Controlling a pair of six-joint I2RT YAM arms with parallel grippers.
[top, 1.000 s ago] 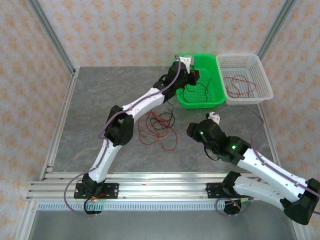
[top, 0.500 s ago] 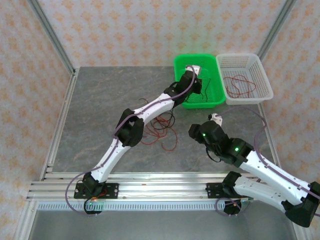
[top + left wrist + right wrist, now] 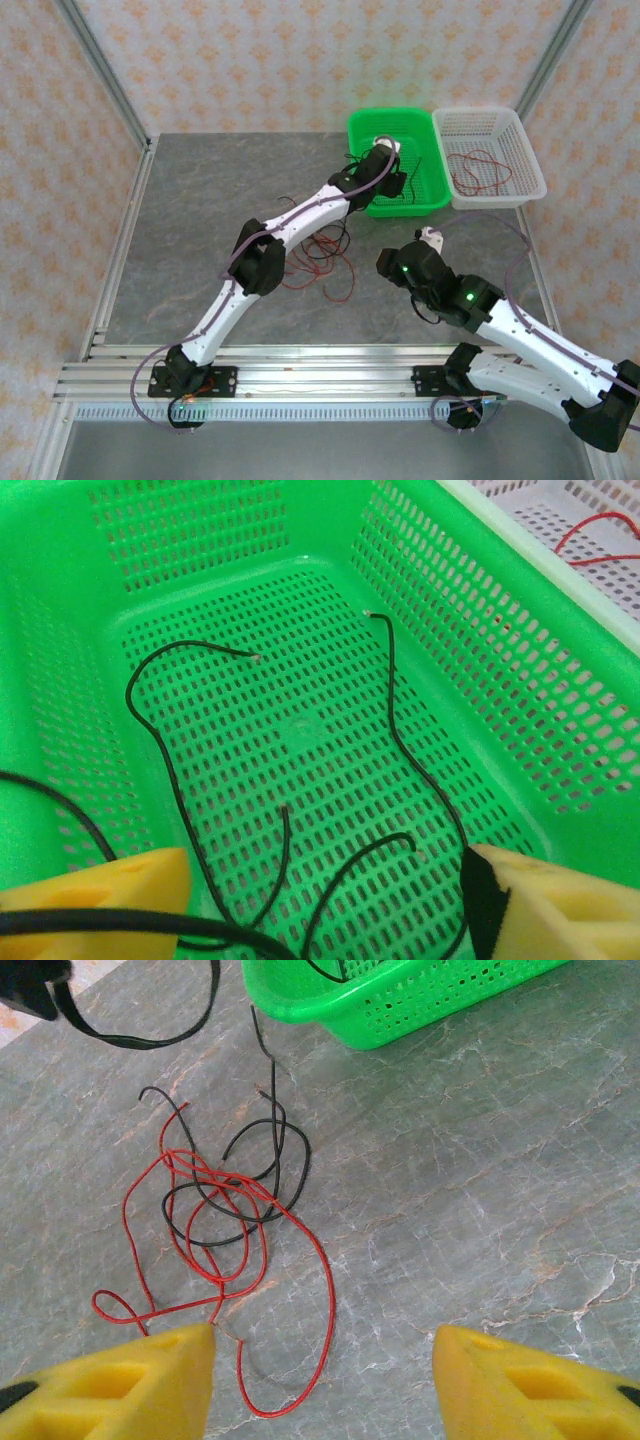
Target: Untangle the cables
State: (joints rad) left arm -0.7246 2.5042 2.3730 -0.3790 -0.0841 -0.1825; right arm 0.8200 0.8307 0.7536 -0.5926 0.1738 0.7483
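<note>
Left pincer (image 3: 328,865) apart over green basket (image 3: 480,680), black wires (image 3: 391,695) inside; lift straight up to avoid snags. Right pincer (image 3: 325,1335) apart above table beside tangle (image 3: 225,1205).

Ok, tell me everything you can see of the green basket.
The green basket is a rectangular plastic tub with slotted walls and floor. It stands upright at the far side of the table, beside the white basket. Thin black cables lie loose on its floor. The left tool hangs open over it.
</note>
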